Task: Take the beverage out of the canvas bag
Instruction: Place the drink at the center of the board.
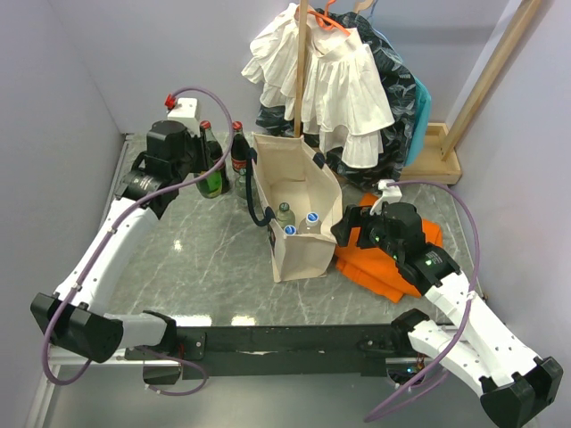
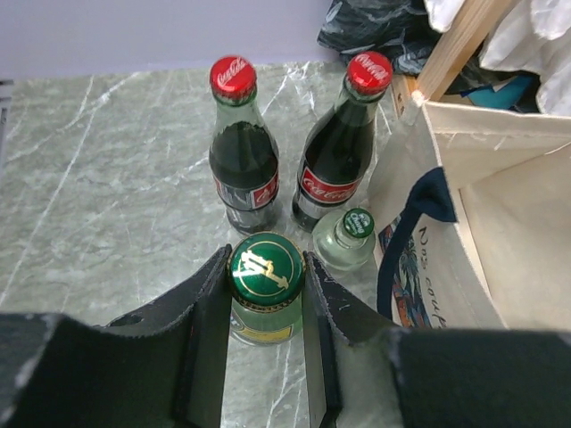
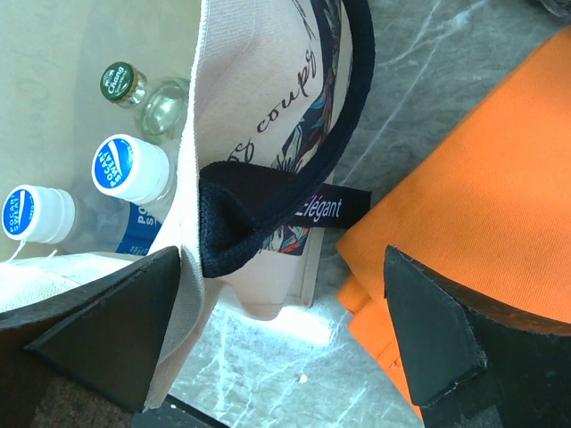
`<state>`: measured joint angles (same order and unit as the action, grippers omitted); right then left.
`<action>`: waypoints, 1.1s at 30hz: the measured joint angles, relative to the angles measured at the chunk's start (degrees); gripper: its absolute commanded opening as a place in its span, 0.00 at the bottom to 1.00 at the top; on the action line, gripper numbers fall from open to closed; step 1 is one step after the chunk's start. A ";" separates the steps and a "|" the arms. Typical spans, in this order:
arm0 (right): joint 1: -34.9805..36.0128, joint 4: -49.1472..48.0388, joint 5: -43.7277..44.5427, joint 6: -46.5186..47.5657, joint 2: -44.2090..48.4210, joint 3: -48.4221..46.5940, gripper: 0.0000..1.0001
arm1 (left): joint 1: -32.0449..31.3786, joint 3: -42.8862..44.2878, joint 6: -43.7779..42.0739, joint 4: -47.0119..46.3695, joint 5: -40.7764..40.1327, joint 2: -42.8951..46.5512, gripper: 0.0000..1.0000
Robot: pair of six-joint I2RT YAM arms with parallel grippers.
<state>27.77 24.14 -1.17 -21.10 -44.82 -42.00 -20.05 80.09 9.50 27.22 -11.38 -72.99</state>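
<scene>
Gripping the green-capped bottle [image 2: 264, 323] at its neck, my left claw [image 2: 266, 267] is clamped on it, 1 finger on each side of the cap. This bottle is outside the canvas bag [image 1: 299, 245], over the marble table [image 2: 107, 178] to the bag's left; I cannot tell whether its base touches the table. Just beyond it stand 2 red-capped cola bottles [image 2: 243, 165] [image 2: 335, 174] and 1 small clear bottle [image 2: 346, 241], all outside the bag. I judge these 4 as removed, with the green-capped bottle not yet released.

The canvas bag stands upright and open near the table's middle. Inside it are 3 beverages: 1 clear glass bottle [image 3: 152, 102] and 2 blue-capped bottles [image 3: 125, 168] [image 3: 31, 214]. By my estimate the task is roughly half complete.

My right claw [image 3: 282, 267] stands apart and holds nothing. In the wrist view the bag's right wall and navy handle [image 3: 268, 201] lie between its fingers. The orange cloth [image 3: 482, 178] lies flat to the right of the bag.
</scene>
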 measured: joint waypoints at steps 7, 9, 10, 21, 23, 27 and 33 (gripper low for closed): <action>0.00 -0.09 -0.02 0.04 0.00 0.00 1.00 | 1.38 -5.84 1.66 -3.87 0.59 0.22 0.01; 0.00 -0.09 -0.02 0.15 0.00 0.00 1.00 | 1.64 -6.97 2.14 -4.33 0.94 0.20 0.01; 0.00 -0.11 0.00 0.17 0.00 0.00 1.00 | 1.79 -7.65 2.32 -4.70 1.07 0.20 0.01; 0.00 -0.13 0.00 0.20 -0.02 0.00 1.00 | 2.80 -13.97 3.87 -11.76 1.51 0.20 0.01; 0.00 -0.13 0.00 0.20 -0.04 0.00 1.00 | 2.84 -14.86 3.87 -12.74 1.49 0.04 0.01; 0.02 -0.17 0.00 0.20 -0.24 0.00 1.00 | 2.89 -15.87 3.82 -14.43 1.42 -0.68 0.01; 0.00 -0.31 0.02 0.20 -0.37 0.00 1.00 | 2.89 -17.88 3.85 -18.69 1.40 -2.05 0.01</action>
<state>27.77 23.83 -1.15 -20.91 -45.19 -42.00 -17.17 62.22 13.34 8.54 -9.98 -75.05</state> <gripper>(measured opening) 0.999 0.362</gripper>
